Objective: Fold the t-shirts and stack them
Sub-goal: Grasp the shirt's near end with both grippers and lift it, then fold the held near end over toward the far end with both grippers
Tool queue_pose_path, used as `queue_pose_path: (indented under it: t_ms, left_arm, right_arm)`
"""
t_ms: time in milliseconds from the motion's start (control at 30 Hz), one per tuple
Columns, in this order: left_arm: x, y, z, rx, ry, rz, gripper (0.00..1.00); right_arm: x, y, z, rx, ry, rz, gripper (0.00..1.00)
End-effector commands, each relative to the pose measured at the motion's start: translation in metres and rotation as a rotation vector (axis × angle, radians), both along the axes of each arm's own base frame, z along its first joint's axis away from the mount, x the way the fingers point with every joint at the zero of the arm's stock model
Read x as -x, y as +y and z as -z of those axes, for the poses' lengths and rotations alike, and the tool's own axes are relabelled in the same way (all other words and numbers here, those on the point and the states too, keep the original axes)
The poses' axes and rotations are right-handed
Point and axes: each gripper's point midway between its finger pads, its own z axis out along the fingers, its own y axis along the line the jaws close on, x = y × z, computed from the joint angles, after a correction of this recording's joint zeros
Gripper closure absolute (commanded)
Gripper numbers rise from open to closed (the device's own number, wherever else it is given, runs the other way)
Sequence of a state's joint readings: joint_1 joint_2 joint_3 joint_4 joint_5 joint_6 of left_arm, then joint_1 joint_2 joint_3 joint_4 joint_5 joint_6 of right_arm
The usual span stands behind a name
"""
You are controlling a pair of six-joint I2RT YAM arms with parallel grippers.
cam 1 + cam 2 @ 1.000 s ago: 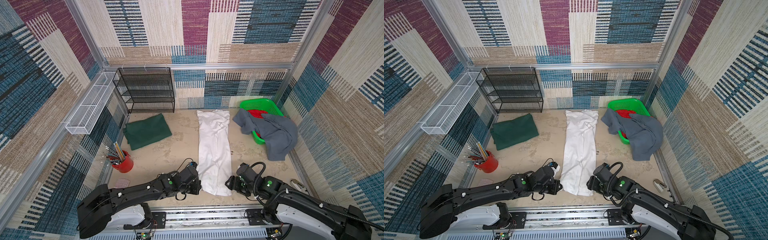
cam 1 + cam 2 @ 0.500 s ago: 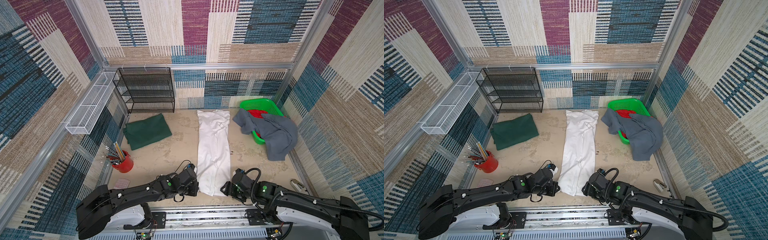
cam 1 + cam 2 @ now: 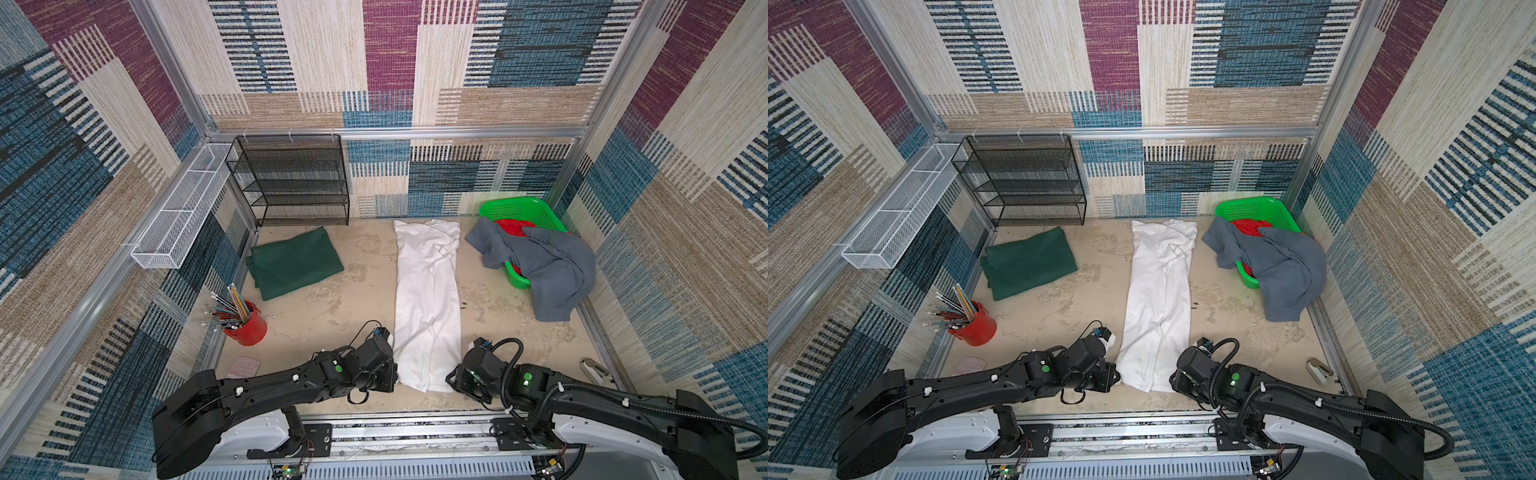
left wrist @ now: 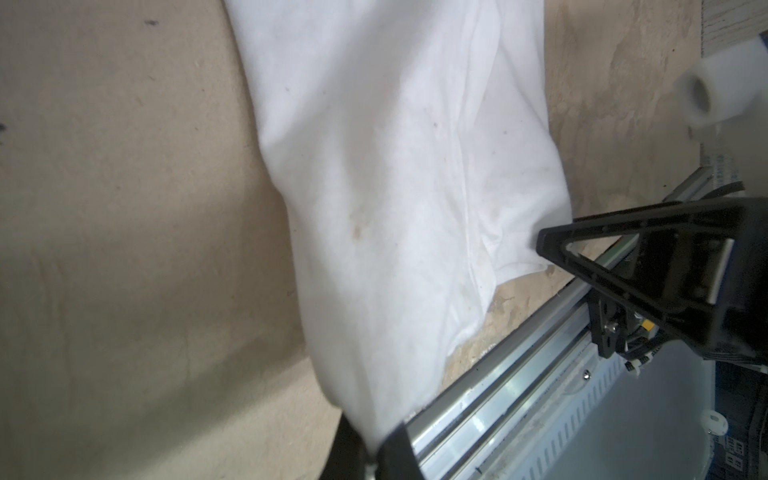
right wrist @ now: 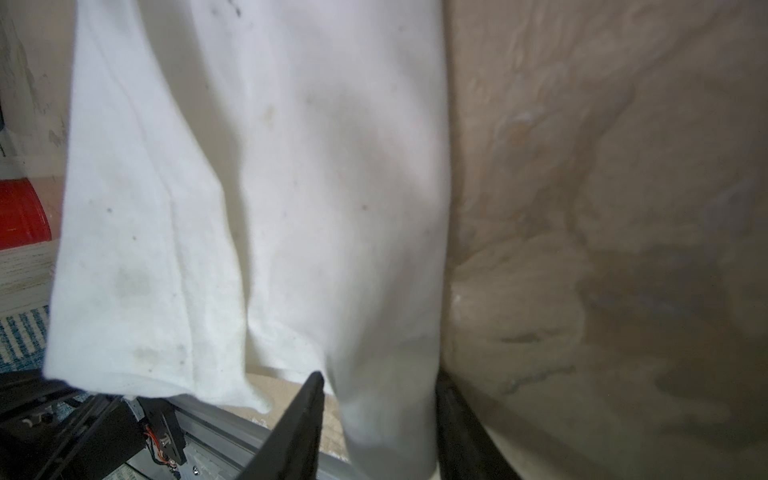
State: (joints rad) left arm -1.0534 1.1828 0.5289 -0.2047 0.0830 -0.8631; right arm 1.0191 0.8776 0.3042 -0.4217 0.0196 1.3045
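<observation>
The white t-shirt [image 3: 428, 299] [image 3: 1158, 299] lies as a long narrow strip from the back wall to the front edge in both top views. My left gripper [image 3: 395, 376] [image 4: 374, 444] is shut on its near left corner. My right gripper [image 3: 451, 376] [image 5: 378, 399] stands at the near right corner, its jaws apart with a fold of white cloth [image 5: 386, 415] between them. The dark green t-shirt [image 3: 295, 264] lies folded at the back left. The grey t-shirt [image 3: 548, 266] hangs crumpled over the green basket [image 3: 519, 208].
A black mesh rack [image 3: 291, 183] stands at the back. A white wire basket [image 3: 183, 224] hangs on the left wall. A red cup of pencils [image 3: 249, 328] stands front left. A small grey tool [image 3: 596, 370] lies front right. The metal rail [image 4: 519, 395] runs just in front of the hem.
My right gripper has moved in toward the shirt's near right corner and its jaws have narrowed around the cloth. My left gripper has stayed shut on the near left corner.
</observation>
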Motion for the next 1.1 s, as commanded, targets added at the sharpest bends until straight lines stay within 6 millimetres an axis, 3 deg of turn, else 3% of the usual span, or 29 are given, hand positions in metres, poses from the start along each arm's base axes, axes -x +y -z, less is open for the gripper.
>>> queue_pose_path:
  t_ms: [0,67,167,367,667,900,1067]
  left_arm:
    - [-0.002,-0.002,-0.002,0.016,-0.009,-0.002,1.00]
    - [-0.002,-0.002,-0.001,0.015,-0.007,-0.002,1.00]
    - [-0.001,-0.002,0.000,0.013,-0.004,-0.004,1.00]
    - [-0.001,0.001,-0.001,0.013,-0.003,-0.017,1.00]
    - [-0.003,0.014,-0.014,-0.005,-0.037,-0.048,1.00]
    - [-0.004,0.009,-0.027,0.023,-0.043,-0.044,1.00]
    - [-0.015,0.006,-0.040,0.011,-0.074,-0.074,1.00]
  right_arm:
    - [-0.006,-0.002,0.001,-0.004,-0.025,0.032,0.59]
    - [-0.006,0.000,0.001,-0.010,-0.032,0.023,0.60]
    - [-0.006,0.002,0.001,-0.010,-0.031,0.013,0.71]
    - [-0.005,0.000,0.001,0.000,-0.025,0.015,0.99]
    - [-0.007,0.004,-0.022,-0.075,-0.056,0.028,1.00]
    - [-0.017,0.001,-0.049,-0.047,-0.098,0.058,1.00]
    - [-0.029,0.005,-0.068,-0.058,-0.155,0.078,1.00]
